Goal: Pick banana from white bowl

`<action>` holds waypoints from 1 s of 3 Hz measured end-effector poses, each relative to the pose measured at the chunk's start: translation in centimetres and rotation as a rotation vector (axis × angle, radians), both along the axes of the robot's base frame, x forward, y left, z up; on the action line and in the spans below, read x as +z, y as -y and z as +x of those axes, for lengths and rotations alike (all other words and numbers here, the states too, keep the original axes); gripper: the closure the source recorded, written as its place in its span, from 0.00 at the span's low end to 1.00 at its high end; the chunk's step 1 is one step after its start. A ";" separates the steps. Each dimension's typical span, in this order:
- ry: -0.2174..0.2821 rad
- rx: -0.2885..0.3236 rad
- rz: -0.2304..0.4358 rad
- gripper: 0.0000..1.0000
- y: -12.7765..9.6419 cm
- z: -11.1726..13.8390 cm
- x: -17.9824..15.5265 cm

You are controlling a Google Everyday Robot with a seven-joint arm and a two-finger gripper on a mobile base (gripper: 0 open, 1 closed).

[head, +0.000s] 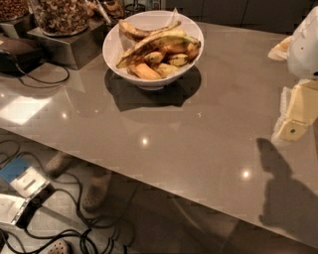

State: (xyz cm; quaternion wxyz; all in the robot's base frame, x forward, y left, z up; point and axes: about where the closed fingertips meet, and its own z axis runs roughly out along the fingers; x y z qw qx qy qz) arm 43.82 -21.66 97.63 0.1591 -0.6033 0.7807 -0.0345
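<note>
The white bowl [191, 27] stands at the back of the grey table, left of centre. It holds several bananas. The banana [155, 42] is the longest one, slim and brown-blotched, and lies across the top of the pile from lower left to upper right. Short yellow-orange bananas [146, 72] lie under it, and a shorter curved brownish one [134, 31] lies behind it. My gripper [297, 113] is at the far right edge of the view, above the table, well to the right of the bowl and touching nothing.
A glass jar of nuts [62, 15] stands on a steel stand [69, 44] left of the bowl. A dark device [20, 52] with a cable lies at the far left. The table's front edge [149, 181] runs diagonally, with cables and shoes on the floor below.
</note>
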 end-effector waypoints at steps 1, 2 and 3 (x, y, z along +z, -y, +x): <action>0.000 0.000 0.000 0.00 0.0 0.0 0.0; 0.013 0.000 -0.029 0.00 -0.3 0.2 0.2; -0.005 0.009 -0.075 0.00 -2.2 2.6 0.5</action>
